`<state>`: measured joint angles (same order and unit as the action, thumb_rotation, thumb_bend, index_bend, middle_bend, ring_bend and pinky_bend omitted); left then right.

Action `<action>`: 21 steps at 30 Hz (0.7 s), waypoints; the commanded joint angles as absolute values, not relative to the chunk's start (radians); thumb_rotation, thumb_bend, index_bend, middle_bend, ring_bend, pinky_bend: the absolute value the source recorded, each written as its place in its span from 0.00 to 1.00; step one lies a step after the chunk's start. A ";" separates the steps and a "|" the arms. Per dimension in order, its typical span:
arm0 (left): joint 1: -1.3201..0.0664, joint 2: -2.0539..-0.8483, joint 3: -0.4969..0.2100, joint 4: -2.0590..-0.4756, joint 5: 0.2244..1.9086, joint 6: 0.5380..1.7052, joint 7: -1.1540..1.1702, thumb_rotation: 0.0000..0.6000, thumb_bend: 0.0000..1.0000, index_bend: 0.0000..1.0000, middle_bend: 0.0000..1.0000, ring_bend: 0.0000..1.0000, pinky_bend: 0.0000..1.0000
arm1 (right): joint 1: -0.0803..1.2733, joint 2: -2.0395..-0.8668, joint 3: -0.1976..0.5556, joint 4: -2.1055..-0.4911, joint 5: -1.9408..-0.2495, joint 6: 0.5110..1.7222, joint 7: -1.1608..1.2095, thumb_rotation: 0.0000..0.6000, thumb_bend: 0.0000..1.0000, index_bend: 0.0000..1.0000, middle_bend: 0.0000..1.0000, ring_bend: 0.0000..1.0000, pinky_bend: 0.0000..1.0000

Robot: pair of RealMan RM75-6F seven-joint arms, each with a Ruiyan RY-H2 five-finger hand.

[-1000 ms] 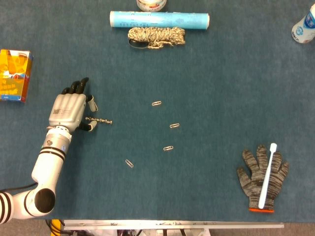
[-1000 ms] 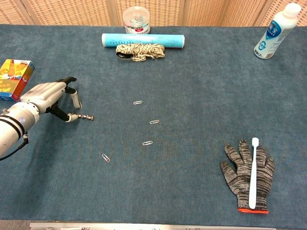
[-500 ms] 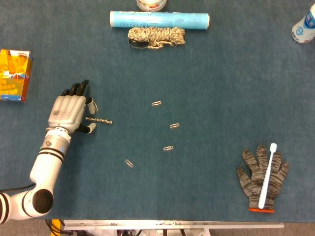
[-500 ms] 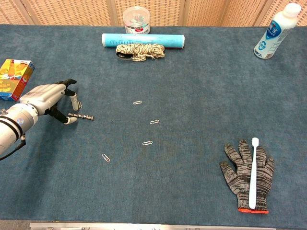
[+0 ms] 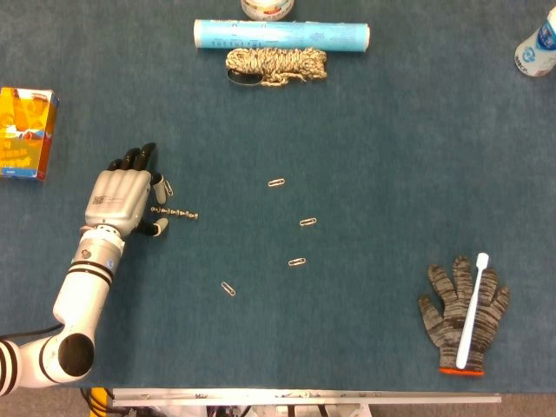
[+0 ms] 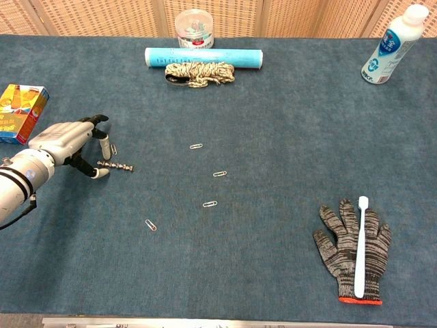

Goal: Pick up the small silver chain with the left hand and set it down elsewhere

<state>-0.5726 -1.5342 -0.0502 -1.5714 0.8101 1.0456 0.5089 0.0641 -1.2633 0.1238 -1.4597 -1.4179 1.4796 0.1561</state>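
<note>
One small silver chain [image 5: 175, 211] lies flat, stretched left to right, just right of the left hand [image 5: 122, 195], whose spread fingers hold nothing.

One chain [image 5: 175, 211], five paper clips [image 5: 276, 182], one glove [image 5: 460, 317], toothbrush [image 5: 473, 310], rope coil [image 5: 276, 63], blue roll [image 5: 281, 35], orange box [image 5: 24, 133], bottle [image 6: 390, 44] and plastic tub [image 6: 194, 28].

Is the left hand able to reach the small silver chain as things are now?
Probably yes: the left hand sits right beside the silver chain on the table, with nothing lying between them.
</note>
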 commanded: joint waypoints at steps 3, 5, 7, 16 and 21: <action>-0.570 -1.533 -0.050 -1.574 0.821 1.048 0.504 1.00 0.24 0.49 0.04 0.00 0.14 | 0.064 -1.264 0.124 -1.460 -1.418 1.480 0.157 1.00 0.00 0.24 0.29 0.20 0.32; -0.569 -1.533 -0.050 -1.572 0.825 1.048 0.501 1.00 0.25 0.49 0.04 0.00 0.14 | 0.064 -1.265 0.124 -1.459 -1.418 1.479 0.156 1.00 0.00 0.24 0.29 0.20 0.32; -0.569 -1.533 -0.049 -1.570 0.825 1.045 0.501 1.00 0.26 0.49 0.04 0.00 0.14 | 0.064 -1.265 0.124 -1.459 -1.417 1.479 0.156 1.00 0.00 0.24 0.29 0.20 0.32; -0.570 -1.537 -0.049 -1.562 0.818 1.037 0.509 1.00 0.29 0.50 0.04 0.00 0.14 | 0.063 -1.266 0.124 -1.457 -1.417 1.480 0.158 1.00 0.00 0.24 0.29 0.20 0.32; -0.570 -1.537 -0.049 -1.557 0.815 1.032 0.508 1.00 0.29 0.50 0.04 0.00 0.14 | 0.063 -1.267 0.123 -1.457 -1.417 1.479 0.158 1.00 0.00 0.24 0.29 0.20 0.32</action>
